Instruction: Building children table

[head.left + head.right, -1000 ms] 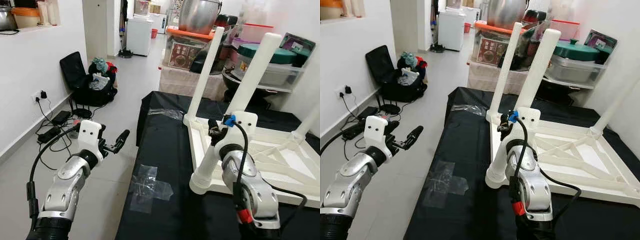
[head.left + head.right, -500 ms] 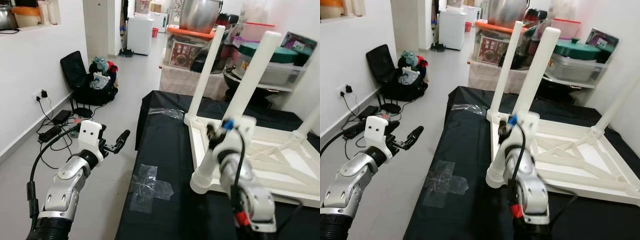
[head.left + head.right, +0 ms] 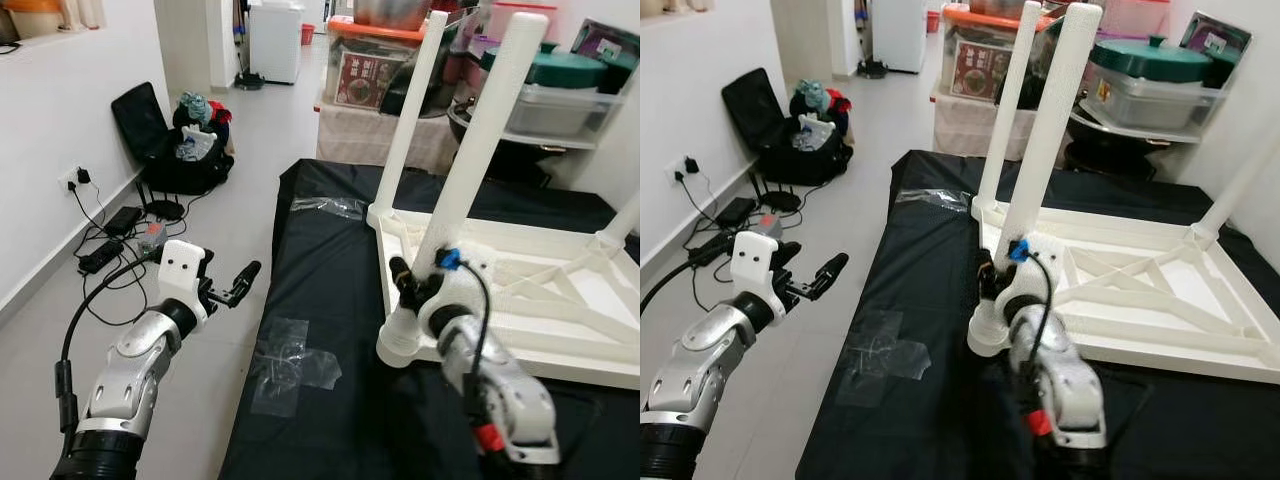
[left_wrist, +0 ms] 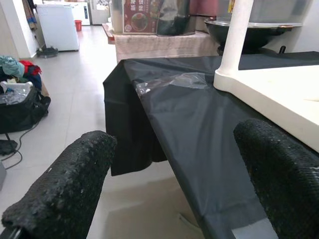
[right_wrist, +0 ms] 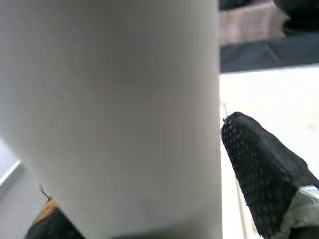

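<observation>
A white children's table (image 3: 545, 300) lies upside down on a black cloth (image 3: 320, 270), its legs pointing up. My right gripper (image 3: 415, 288) is at the bottom of the near corner leg (image 3: 478, 150), just above the leg's base. In the right wrist view the white leg (image 5: 114, 114) sits between the two black fingers (image 5: 259, 164), which stand open around it. A second leg (image 3: 412, 105) stands behind at the far corner. My left gripper (image 3: 240, 284) hangs open over the floor, left of the cloth, holding nothing; its fingers (image 4: 65, 191) are spread wide.
A clear tape patch (image 3: 290, 362) is stuck on the cloth's near left part. A black bag with clothes (image 3: 175, 150) and cables (image 3: 110, 245) lie by the left wall. Shelves with pots and boxes (image 3: 555, 100) stand behind the table. A white appliance (image 3: 272, 40) is far down the hall.
The camera has tipped downward. My right gripper has come lower on the near leg, toward its base. The left arm has stayed where it was.
</observation>
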Controlling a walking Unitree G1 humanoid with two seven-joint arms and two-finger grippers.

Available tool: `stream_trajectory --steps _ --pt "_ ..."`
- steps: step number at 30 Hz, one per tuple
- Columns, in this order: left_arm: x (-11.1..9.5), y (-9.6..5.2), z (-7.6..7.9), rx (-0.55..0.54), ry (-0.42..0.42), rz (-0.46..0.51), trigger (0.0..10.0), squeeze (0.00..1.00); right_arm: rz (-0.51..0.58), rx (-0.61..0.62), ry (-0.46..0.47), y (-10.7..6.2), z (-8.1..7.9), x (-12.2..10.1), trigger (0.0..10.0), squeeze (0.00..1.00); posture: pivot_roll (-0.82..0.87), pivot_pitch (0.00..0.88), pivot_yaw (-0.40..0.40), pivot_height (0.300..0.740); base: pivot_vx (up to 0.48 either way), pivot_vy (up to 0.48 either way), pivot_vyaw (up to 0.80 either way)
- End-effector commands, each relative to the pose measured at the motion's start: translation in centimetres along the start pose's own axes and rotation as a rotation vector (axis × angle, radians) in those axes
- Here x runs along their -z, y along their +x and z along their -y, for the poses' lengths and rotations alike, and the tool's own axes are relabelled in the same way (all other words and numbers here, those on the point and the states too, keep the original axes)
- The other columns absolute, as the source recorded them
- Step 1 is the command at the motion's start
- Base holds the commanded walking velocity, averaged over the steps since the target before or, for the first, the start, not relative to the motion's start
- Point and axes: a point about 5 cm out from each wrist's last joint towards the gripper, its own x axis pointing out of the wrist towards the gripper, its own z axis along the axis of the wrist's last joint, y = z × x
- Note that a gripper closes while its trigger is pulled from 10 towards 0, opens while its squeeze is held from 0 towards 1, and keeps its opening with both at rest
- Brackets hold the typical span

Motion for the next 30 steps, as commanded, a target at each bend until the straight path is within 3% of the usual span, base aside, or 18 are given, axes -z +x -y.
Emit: stream_trajectory --steps 1,7,8,9,10,11,15,28,29,30 --pt "0.2 0.0 0.0 0.009 0.016 -0.009 10.0 0.0 0.055 0.034 0.014 0.1 1.6 -1.1 10.0 0.0 0.06 0.0 -0.1 0.74 0.0 0.0 0.0" --pt "0.2 0.1 0.1 0.011 0.017 -0.009 10.0 0.0 0.065 -0.015 0.003 0.2 1.6 -1.5 10.0 0.0 0.06 0.0 -0.1 0.74 0.0 0.0 0.0" --pt "0.1 0.1 0.2 0.015 0.018 -0.008 10.0 0.0 0.073 -0.109 -0.028 0.5 1.6 -2.0 10.0 0.0 0.06 0.0 -0.099 0.74 0.0 0.0 0.0" --pt "0.1 0.1 0.2 0.015 0.018 -0.008 10.0 0.0 0.073 -0.109 -0.028 0.5 1.6 -2.0 10.0 0.0 0.06 0.0 -0.099 0.74 0.0 0.0 0.0" --pt "0.0 0.1 0.2 0.018 0.022 -0.006 10.0 0.0 0.072 -0.207 -0.087 1.0 2.1 -2.7 10.0 0.0 0.07 0.0 -0.105 0.74 0.0 0.0 0.0" --pt "0.0 0.1 0.2 0.018 0.022 -0.006 10.0 0.0 0.072 -0.207 -0.087 1.0 2.1 -2.7 10.0 0.0 0.07 0.0 -0.105 0.74 0.0 0.0 0.0" --pt "-0.2 0.2 0.0 0.021 0.033 0.001 10.0 0.0 0.068 -0.432 -0.198 1.9 3.0 -4.2 10.0 0.0 0.09 0.0 -0.118 0.74 0.0 0.0 0.0" --pt "-0.3 0.1 0.2 0.035 0.043 0.0 10.0 0.0 -0.011 -0.675 -0.273 2.2 3.4 -4.0 10.0 0.0 0.09 0.0 -0.12 0.74 0.0 0.0 0.0" --pt "-0.3 0.1 0.2 0.036 0.044 0.0 10.0 0.0 -0.008 -0.673 -0.268 2.5 3.6 -4.1 6.9 0.0 0.09 0.0 -0.12 0.74 0.0 0.0 0.0" --pt "-0.3 0.1 0.2 0.036 0.044 0.0 10.0 0.0 -0.008 -0.673 -0.268 2.5 3.6 -4.1 6.9 0.0 0.09 0.0 -0.12 0.74 0.0 0.0 0.0"
